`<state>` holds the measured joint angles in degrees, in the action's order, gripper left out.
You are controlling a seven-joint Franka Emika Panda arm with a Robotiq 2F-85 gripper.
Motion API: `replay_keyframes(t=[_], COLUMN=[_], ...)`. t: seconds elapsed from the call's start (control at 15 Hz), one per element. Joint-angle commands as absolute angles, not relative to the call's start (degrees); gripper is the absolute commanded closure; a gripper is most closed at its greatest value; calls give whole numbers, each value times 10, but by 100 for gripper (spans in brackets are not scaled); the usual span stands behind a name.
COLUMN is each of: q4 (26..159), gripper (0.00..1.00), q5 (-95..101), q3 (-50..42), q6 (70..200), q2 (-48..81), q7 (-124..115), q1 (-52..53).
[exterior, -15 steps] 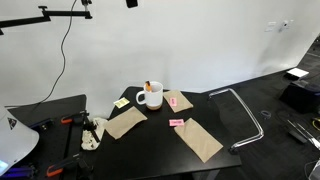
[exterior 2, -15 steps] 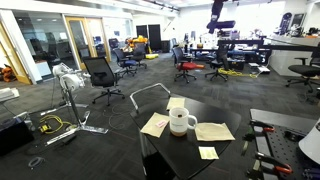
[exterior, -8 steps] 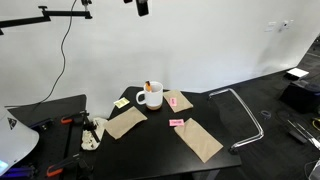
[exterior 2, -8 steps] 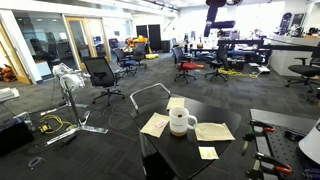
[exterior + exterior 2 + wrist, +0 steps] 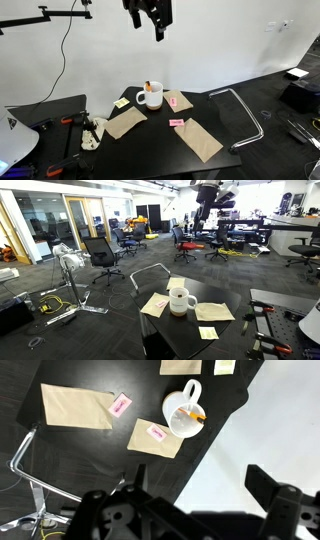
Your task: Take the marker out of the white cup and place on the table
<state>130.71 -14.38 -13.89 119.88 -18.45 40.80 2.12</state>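
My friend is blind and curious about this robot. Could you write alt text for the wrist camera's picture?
Seen from high above, a white cup with an orange marker in it stands on a black table among brown paper napkins and pink sweetener packets. The open gripper fills the bottom edge.

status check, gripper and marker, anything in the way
Gripper open, empty, high above the table. Marker in cup, untouched. Papers and pink packets lie around the cup; nothing over it.
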Motion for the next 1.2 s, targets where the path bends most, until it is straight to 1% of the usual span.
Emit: replay_keyframes(t=[0.0, 0.33, 0.87, 1.0, 1.07, 1.13], q4=[1308, 1301, 1278, 1269, 1293, 1292], gripper=[0, 0, 0, 0, 0, 0], q5=[-202, -297, -385, -384, -374, -374], q3=[-148, -142, -122, -115, -107, -104], q6=[1228, 1214, 1130, 1097, 1131, 1128], q2=[-147, -98, -31, -15, -36, -32], q7=[530, 738, 1044, 1104, 1055, 1062], q1=[30, 22, -1, -9, -14, -17])
